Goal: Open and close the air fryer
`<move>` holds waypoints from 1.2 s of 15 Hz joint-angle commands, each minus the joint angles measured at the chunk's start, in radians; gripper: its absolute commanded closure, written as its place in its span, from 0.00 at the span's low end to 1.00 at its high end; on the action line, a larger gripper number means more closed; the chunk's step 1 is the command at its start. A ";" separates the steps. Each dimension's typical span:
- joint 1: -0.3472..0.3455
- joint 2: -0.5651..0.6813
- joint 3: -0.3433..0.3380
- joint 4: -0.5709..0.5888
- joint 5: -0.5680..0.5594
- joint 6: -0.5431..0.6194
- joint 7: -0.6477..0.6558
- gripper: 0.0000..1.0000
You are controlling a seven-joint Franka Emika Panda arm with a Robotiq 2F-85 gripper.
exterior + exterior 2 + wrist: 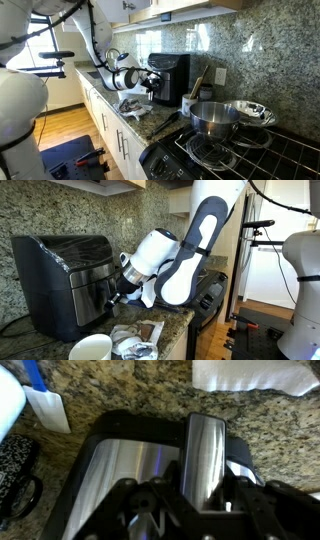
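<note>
Presently, the air fryer [170, 75] is noted standing upright on the granite bench [130, 390], its back close to the speckled stone wall. In both exterior views it is recorded as a tall, glossy black box [60, 275] with silvery trim on the front.

The end effector [113, 297] is placed against the fryer's front face at drawer height, reached in from the side by the white and black arm [195, 250]. In the wrist view the end effector [195, 500] is seen from behind. The drawer handle [205, 455], a brushed silver bar, runs up between the dark fingers [135, 505]. The fingers are pressed in on that bar, so the handle is pinched. The drawer looks seated flush in the body, though the small, soft pictures leave this uncertain.

A shiny steel pot [212, 118] is observed on the stove [260, 150], well apart from the fryer and lower than it. A white mug [90, 348] is logged in the foreground near the bench edge, in front of the fryer. A white paper towel [255, 372] is seen lying on the granite near the fryer in the wrist view.
</note>
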 commanded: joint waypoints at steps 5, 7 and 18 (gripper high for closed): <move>0.005 0.087 0.006 0.160 -0.008 0.000 -0.021 0.84; 0.000 0.085 0.011 0.156 -0.014 0.000 -0.021 0.84; -0.106 0.056 0.131 0.103 0.060 -0.001 -0.210 0.00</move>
